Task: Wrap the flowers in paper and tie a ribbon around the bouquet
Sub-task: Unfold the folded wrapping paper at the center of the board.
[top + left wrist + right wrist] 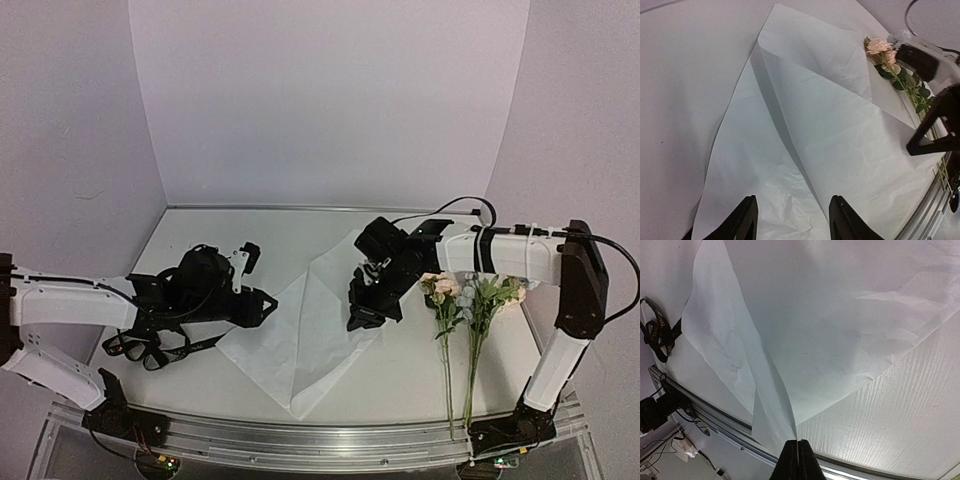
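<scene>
The right gripper (797,444) pinches a paper (840,335) fold.
Only its wrist view shows that; the left gripper (792,205) stands half open.

White left arm (60,300) and right arm (510,258), black joints, black left gripper (792,202) and right gripper (798,445), black cable (455,200)

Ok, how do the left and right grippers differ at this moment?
The left gripper has its fingers apart with nothing between them; the right gripper has its fingers shut, pinching a raised fold of the paper. The left sits at the paper's left edge near the ribbon; the right at its right side, nearer the flowers. Both are black and over the paper.
</scene>
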You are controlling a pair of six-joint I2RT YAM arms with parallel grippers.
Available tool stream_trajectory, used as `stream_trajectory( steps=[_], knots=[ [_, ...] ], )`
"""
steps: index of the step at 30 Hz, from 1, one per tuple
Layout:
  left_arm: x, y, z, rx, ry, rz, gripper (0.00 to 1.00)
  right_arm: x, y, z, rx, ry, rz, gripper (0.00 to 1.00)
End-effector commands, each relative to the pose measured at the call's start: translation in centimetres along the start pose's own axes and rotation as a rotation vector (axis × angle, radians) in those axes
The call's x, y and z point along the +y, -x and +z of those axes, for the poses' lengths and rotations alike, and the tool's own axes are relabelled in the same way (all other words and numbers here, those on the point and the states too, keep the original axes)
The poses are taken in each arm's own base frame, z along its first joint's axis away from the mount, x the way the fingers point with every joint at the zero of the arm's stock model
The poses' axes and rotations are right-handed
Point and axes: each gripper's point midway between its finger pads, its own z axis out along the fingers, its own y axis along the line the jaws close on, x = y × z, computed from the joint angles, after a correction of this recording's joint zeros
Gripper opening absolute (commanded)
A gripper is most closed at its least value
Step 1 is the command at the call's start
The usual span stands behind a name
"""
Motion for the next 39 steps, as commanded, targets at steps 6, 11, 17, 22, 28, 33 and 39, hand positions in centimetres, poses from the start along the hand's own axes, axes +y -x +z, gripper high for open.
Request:
stream_trajectory(
  steps=[6,11,17,22,28,33,39],
  knots=[
    [2.2,1.2,4.8,0.054,-0.179,-0.305,0.49,0.8,-0.1,-1.5,-0.046,-0.022,-0.063,0.0],
    [1.9,0.8,8.0,0.106,-0.25,-0.358,0.49,0.8,-0.1,-1.4,-0.048,-0.026,-0.064,0.0],
    [3.0,-0.4,11.3,0.153,-0.219,-0.449,0.5,0.7,-0.2,-1.9,-0.058,-0.03,-0.072,0.0],
    [5.8,-2.1,12.1,0.182,-0.066,-0.522,0.5,0.2,-0.5,-2.6,-0.067,-0.043,-0.09,0.0],
    [9.1,-4.5,11.1,0.202,0.089,-0.581,0.51,-2.0,-1.7,-4.4,-0.081,-0.121,-0.114,0.0],
    [12.5,-6.1,8.9,0.208,0.187,-0.632,0.5,-4.6,-3.4,-6.2,-0.096,-0.227,-0.154,0.0],
    [16.2,-6.4,6.0,0.191,0.292,-0.676,0.5,-8.4,-5.7,-7.3,-0.124,-0.379,-0.174,0.0]
  ],
)
